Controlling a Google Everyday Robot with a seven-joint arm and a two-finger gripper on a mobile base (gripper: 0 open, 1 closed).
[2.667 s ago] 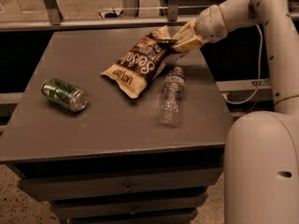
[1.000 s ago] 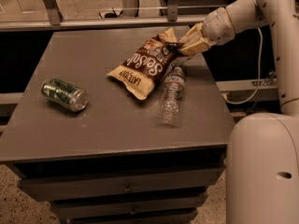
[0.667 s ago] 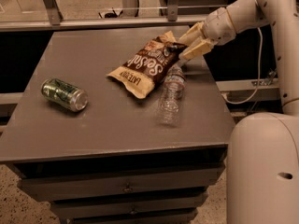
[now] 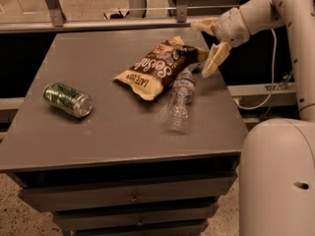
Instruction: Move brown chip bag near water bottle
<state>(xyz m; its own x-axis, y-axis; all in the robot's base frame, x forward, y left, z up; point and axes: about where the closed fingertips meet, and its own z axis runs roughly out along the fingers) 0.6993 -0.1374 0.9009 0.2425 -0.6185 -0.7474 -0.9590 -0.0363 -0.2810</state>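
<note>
The brown chip bag [image 4: 160, 68] lies flat on the grey table [image 4: 98, 127], right of centre toward the back. Its right end touches the neck of the water bottle [image 4: 180, 98], which lies on its side just in front of the bag. My gripper [image 4: 207, 43] is open and empty, raised just beyond the bag's right end near the table's right edge. One finger [image 4: 215, 58] points down and the other [image 4: 203, 24] reaches toward the back.
A green soda can [image 4: 67, 100] lies on its side at the table's left. Drawers [image 4: 128, 195] sit under the tabletop. My white base [image 4: 278, 178] stands at the table's front right. A metal rail [image 4: 98, 23] runs behind the table.
The gripper held the bag's right end, dragged it right toward the bottle, then opened and let go. The bag now rests against the bottle.
</note>
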